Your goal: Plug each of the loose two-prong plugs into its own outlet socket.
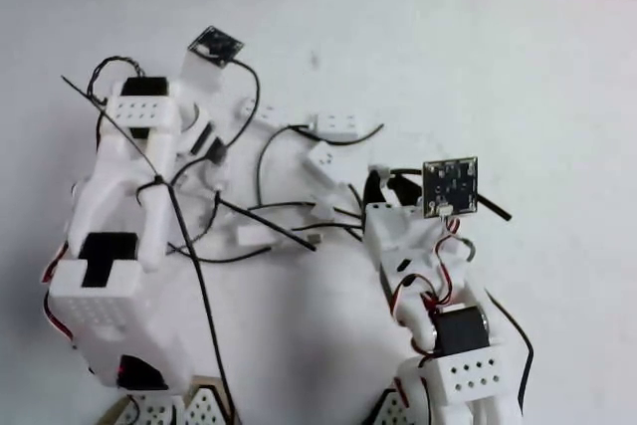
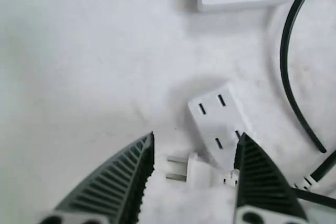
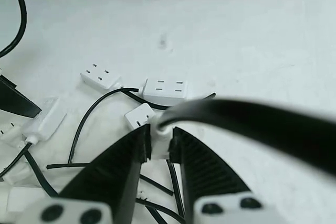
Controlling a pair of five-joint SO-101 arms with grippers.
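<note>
Left gripper point(image 2: 197, 142): fingers wide, straddles loose two-prong plug point(image 2: 184, 169) lying on table point(image 2: 79, 66), prongs bare, just beside white outlet block point(image 2: 218, 116). Right gripper point(image 3: 160, 132): fingers pinched on white plug point(image 3: 160, 142) trailing black cable point(image 3: 252, 116), hard by small outlet point(image 3: 139, 115); can't tell if touching.

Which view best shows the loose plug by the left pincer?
Left wrist view: the plug sits framed by the open left pincer, both prongs clear. Right wrist view shows it tiny at the edge; high view, an arm covers it.
</note>
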